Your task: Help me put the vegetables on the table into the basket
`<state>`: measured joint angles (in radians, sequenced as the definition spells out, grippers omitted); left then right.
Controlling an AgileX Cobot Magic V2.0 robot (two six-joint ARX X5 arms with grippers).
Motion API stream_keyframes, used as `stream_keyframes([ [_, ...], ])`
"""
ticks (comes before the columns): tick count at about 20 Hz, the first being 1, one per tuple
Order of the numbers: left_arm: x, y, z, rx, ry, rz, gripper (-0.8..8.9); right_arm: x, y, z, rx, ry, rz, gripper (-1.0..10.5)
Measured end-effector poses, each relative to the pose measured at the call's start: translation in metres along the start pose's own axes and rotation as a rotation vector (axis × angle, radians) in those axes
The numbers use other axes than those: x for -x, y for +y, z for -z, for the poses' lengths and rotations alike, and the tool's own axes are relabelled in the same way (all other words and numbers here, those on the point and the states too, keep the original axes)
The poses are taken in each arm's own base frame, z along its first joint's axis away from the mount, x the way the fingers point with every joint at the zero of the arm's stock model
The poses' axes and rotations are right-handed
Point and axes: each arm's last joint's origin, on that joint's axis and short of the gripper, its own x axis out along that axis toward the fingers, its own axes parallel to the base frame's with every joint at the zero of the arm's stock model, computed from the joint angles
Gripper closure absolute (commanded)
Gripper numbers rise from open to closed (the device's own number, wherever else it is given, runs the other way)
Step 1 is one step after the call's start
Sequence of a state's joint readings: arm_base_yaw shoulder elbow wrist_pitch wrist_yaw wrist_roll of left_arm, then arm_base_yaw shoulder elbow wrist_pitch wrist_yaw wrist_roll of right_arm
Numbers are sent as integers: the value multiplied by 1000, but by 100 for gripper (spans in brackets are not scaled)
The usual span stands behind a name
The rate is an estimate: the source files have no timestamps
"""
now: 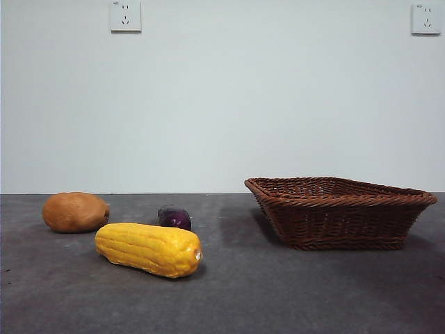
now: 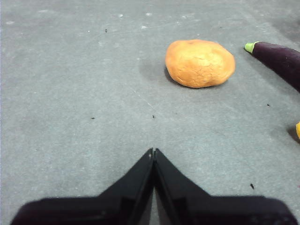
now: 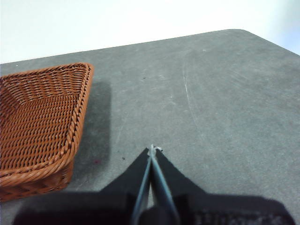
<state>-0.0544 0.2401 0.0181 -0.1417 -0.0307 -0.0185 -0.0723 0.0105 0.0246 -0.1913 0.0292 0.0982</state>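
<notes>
Vegetables lie loose on the table (image 1: 278, 299) out front: potato (image 1: 76, 211), eggplant (image 1: 174, 217), corn (image 1: 149, 248), well apart from the basket (image 1: 339, 212), which looks empty. My left gripper (image 2: 153, 151), pinched together and empty, faces the potato. My right gripper (image 3: 152, 149), likewise closed on nothing, waits beside the basket.

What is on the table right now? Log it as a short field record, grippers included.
corn: lying on the table, nearest the front camera
potato: on the table, behind the corn
eggplant: on the table, behind the corn
basket: apart from the vegetables, none visible inside
left gripper: shut, holding nothing, near the potato
right gripper: shut, holding nothing, beside the basket
</notes>
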Motion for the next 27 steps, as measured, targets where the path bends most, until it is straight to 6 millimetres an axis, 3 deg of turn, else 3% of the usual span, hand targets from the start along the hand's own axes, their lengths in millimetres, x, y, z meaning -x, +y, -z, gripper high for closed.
stream_keyframes([
  [7,0,0,0,21,0,11,817,0,0,0,-3,0,0,946],
  [16,0,-3,0,197,5,92,817,0,0,0,-33,2,-14,946],
  [22,0,-3,0,237,13,102,817,0,2,0,-228,12,-56,946],
  [27,0,-6,0,244,30,221,817,2,7,-1,-362,71,-215,947],
])
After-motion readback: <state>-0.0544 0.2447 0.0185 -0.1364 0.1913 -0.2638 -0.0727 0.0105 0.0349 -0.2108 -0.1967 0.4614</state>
